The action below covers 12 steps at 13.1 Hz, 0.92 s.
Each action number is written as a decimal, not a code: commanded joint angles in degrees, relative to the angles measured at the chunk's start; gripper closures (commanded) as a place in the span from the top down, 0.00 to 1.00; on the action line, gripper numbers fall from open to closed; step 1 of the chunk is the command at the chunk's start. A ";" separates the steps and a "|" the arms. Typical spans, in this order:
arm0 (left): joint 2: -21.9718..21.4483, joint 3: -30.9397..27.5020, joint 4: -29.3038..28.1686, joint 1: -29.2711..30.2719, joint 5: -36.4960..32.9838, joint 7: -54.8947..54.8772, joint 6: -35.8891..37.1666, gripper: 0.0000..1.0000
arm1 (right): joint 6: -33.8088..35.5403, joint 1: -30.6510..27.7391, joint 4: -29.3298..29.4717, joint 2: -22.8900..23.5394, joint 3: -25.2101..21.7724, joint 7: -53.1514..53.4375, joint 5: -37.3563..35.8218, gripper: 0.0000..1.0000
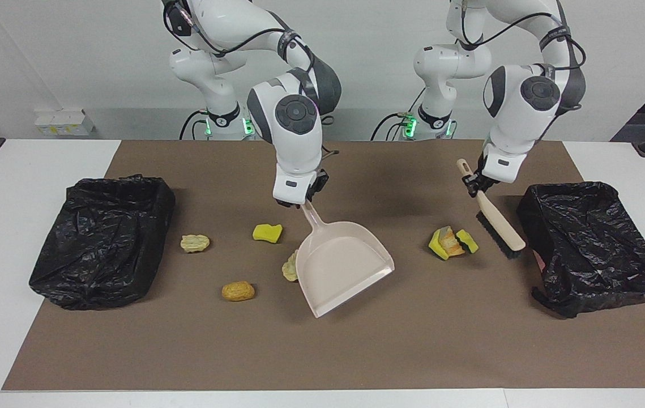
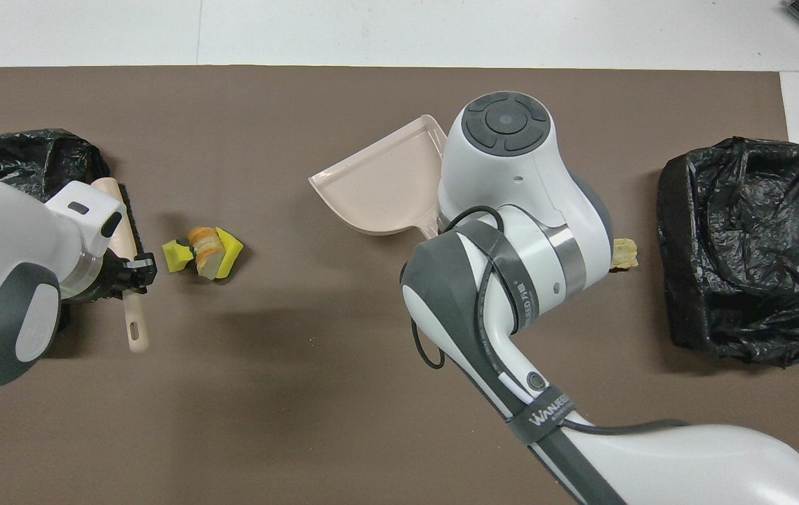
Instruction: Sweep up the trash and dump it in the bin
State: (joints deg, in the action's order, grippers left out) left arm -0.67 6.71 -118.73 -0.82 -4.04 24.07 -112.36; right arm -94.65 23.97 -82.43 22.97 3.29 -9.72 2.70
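My right gripper [image 1: 306,203] is shut on the handle of the beige dustpan [image 1: 342,266], whose pan is held up above the brown mat; in the overhead view the dustpan [image 2: 385,186] shows but the arm hides the gripper. My left gripper [image 1: 478,187] is shut on the beige-handled brush [image 1: 498,224], bristles down at the mat; it also shows in the overhead view [image 2: 134,270]. A trash cluster [image 1: 451,242] of yellow sponge and an orange piece lies between brush and dustpan. A yellow sponge [image 1: 267,232], a beige scrap [image 1: 290,267] partly hidden behind the pan, another beige scrap [image 1: 195,243] and an orange scrap [image 1: 238,290] lie toward the right arm's end.
One bin lined with a black bag [image 1: 104,241] stands at the right arm's end of the mat, another bin [image 1: 594,243] at the left arm's end, close beside the brush. The brown mat [image 1: 322,351] covers the white table.
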 commanded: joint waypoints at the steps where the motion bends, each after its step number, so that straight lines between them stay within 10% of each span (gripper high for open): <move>1: 3.82 0.84 1.04 1.87 -1.41 -2.53 -2.86 0.00 | 0.52 -0.42 -1.50 -1.35 0.49 -9.32 -2.16 0.00; 12: 4.79 1.28 -6.52 -2.95 -0.62 -6.06 -8.67 0.00 | -2.82 5.38 -5.81 0.84 0.84 -32.01 -16.05 0.00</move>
State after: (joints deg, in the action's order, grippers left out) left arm 5.25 8.31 -123.06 -1.93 -4.50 17.60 -119.03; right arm -96.04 29.65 -87.83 23.68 3.91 -38.02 -11.53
